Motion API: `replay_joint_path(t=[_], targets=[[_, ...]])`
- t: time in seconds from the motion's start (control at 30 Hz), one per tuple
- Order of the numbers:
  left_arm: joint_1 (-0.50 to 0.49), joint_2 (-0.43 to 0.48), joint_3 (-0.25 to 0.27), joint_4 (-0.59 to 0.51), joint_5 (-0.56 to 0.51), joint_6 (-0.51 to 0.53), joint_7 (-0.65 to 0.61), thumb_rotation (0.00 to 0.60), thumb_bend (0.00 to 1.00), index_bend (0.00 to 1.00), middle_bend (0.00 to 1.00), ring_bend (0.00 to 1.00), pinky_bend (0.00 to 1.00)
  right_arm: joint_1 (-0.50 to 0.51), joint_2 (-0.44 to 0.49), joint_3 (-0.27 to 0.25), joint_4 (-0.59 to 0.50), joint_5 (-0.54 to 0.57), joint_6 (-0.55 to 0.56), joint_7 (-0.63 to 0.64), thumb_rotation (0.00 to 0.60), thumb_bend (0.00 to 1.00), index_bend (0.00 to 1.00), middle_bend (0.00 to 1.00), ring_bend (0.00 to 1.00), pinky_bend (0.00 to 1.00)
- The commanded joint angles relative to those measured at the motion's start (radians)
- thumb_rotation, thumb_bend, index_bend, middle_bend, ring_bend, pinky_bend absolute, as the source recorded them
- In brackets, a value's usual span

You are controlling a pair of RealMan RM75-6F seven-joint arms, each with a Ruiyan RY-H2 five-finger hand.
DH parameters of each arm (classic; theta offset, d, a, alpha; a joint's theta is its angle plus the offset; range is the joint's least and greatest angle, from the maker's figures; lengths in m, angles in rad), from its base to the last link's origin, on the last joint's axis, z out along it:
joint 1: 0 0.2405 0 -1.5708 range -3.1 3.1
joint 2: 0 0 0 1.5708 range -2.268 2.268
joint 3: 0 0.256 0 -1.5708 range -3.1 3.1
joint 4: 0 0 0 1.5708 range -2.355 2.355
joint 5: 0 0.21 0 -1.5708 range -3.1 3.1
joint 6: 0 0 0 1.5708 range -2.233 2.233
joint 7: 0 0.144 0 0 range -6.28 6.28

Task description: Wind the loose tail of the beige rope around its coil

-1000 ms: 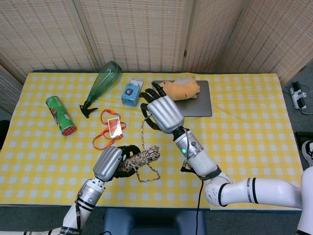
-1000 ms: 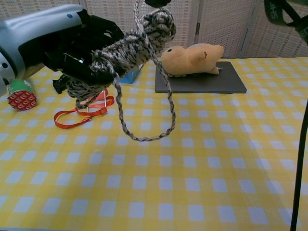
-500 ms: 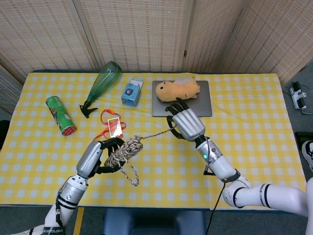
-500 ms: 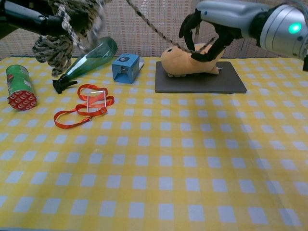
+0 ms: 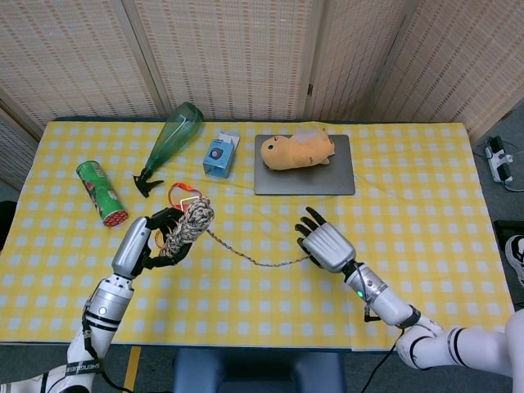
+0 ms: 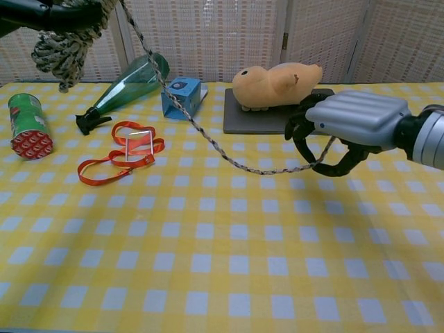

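Note:
My left hand (image 5: 141,242) holds the beige rope coil (image 5: 187,228) above the table's left half; the chest view shows that coil (image 6: 64,43) high at the top left, under the dark fingers (image 6: 48,12). The loose tail (image 5: 254,260) leaves the coil and sags across to my right hand (image 5: 327,246) near the front middle. In the chest view the tail (image 6: 208,141) slopes down to the right hand (image 6: 350,128), whose curled fingers pinch its end just above the yellow checked cloth.
An orange strap (image 5: 175,200) lies just behind the coil. Further back are a green can (image 5: 101,193), a green bottle (image 5: 170,137) and a blue box (image 5: 221,154). A plush toy (image 5: 296,151) lies on a grey pad (image 5: 337,177).
The left hand has carried the coil leftward and back. The right hand has moved right and toward the front edge with the tail, drawing it out into a long sagging line.

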Motion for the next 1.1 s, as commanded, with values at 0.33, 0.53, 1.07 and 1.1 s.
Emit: replay_joint_path(t=[0.33, 0.53, 1.07, 1.1], targets=[[-0.051, -0.076, -0.015, 0.083, -0.153, 0.095, 0.376, 0.600, 0.52, 0.61, 0.62, 0.59, 0.69, 0.001, 0.045, 0.016, -0.226, -0.239, 0.092, -0.084, 0.600, 0.43, 0.67, 0.27, 0.16, 0.05], [-0.072, -0.145, -0.007, 0.138, -0.185, 0.127, 0.476, 0.600, 0.52, 0.60, 0.62, 0.59, 0.69, 0.031, 0.081, 0.109, -0.370, -0.253, 0.101, -0.135, 0.600, 0.43, 0.67, 0.26, 0.15, 0.04], [-0.065, -0.263, 0.090, 0.180, -0.032, 0.179, 0.545, 0.600, 0.52, 0.61, 0.62, 0.59, 0.69, 0.142, 0.024, 0.355, -0.480, 0.020, 0.062, -0.290, 0.600, 0.43, 0.67, 0.23, 0.14, 0.04], [-0.062, -0.265, 0.097, 0.182, -0.019, 0.180, 0.537, 0.600, 0.52, 0.61, 0.62, 0.58, 0.69, 0.147, 0.020, 0.361, -0.476, 0.031, 0.062, -0.293, 0.600, 0.43, 0.67, 0.23, 0.14, 0.04]])
